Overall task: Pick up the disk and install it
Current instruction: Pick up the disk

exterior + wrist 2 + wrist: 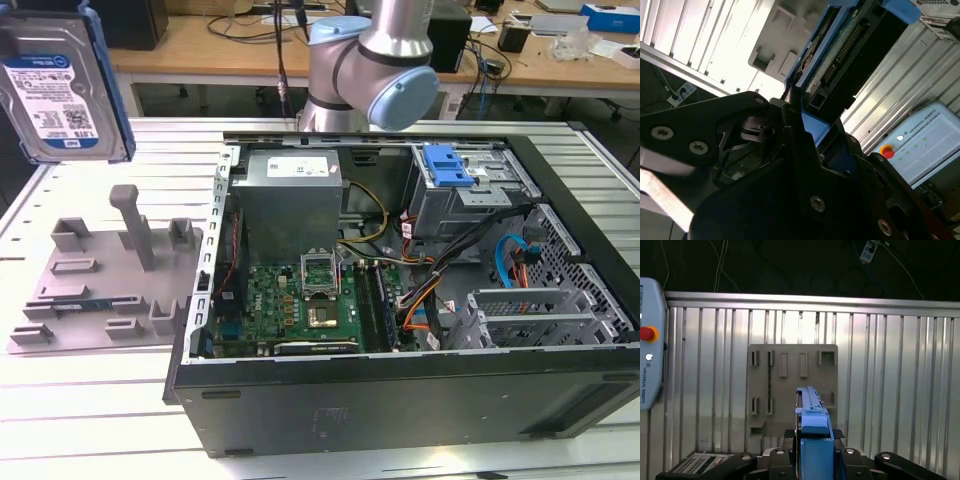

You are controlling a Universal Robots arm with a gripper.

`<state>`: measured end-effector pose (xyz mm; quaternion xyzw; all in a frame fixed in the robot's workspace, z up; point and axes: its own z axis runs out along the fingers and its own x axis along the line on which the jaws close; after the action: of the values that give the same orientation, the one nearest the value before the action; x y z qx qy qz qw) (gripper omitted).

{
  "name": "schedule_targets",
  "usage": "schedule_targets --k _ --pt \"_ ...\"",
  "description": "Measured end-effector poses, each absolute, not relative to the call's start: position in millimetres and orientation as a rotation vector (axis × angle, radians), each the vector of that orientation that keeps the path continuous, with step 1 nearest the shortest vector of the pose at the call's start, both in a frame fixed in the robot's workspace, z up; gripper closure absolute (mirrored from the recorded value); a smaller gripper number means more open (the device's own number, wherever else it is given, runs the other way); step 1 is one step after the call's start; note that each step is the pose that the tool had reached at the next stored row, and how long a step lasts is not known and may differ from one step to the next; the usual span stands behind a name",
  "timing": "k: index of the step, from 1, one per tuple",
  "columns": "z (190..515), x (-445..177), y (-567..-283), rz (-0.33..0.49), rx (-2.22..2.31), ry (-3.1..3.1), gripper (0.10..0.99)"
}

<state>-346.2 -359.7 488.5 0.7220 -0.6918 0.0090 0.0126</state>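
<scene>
Directly above the grey fixture plate (792, 390), we see the gripper (812, 127) closed narrow on the disk (55, 90). In the second wrist view its black fingers (795, 115) press the blue carrier frame from both sides, and the connector edge faces the camera. In the first wrist view the disk stands edge-on over the right, near part of the plate. In the exterior view it hangs well clear above the plate, with its label facing the camera.

Below it, the plate's slots lie bare but for one thin part and its upright post (132, 225) rises toward the disk without touching it. The plate rests on the slatted table (900, 390), and a teach pendant (647, 365) lies apart from the plate at the table's edge.

Just beside the plate, on the exterior view's right of it, stands the open computer case (400, 400). The drive cage (470, 205) with its blue latch tab (447, 165) sits at the side of the case far from the plate, and the arm (375, 60) rises beyond that.

We judge that the disk is picked and the work now is the carry. To do that well, we would keep the grip square on the carrier rather than on the bare board. We would also hold the disk above the post and the case wall, and avoid any swing that could loosen the frame between the pads.
</scene>
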Motion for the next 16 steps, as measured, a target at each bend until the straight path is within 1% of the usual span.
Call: schedule_targets --k 6,7,16 --pt "488 -316 -374 0.028 2.25 -2.156 0.718" --pt "489 -302 -380 0.028 2.25 -2.156 0.718" --pt "489 -262 -395 0.028 2.25 -2.156 0.718"
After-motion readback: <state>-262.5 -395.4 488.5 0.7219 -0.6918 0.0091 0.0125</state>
